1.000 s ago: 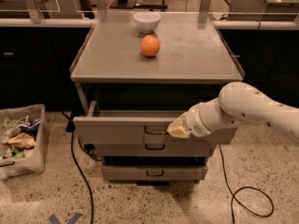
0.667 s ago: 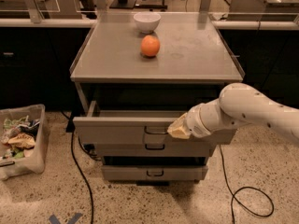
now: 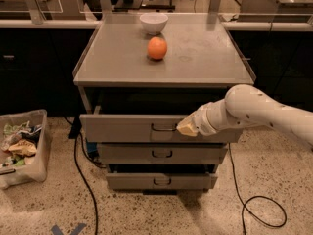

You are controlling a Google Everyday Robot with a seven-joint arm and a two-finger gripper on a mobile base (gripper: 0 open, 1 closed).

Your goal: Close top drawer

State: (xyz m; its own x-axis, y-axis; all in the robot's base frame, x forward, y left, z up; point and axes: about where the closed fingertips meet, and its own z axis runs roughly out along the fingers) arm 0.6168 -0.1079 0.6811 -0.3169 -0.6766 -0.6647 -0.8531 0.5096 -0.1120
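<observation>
The top drawer [image 3: 122, 128] is a wide grey metal drawer with a small dark loop handle [image 3: 164, 128]. It stands pulled out from the grey cabinet, with a dark gap above its front. My gripper [image 3: 186, 127] is at the end of the white arm that comes in from the right. Its tip sits against the drawer front, just right of the handle.
An orange [image 3: 157, 48] and a white bowl [image 3: 153, 22] sit on the cabinet top [image 3: 205, 53]. Two narrower drawers [image 3: 161, 154] lie below; the lowest [image 3: 161, 181] juts out. A bin of clutter [image 3: 19, 146] stands at left. Cables [image 3: 83, 180] run over the floor.
</observation>
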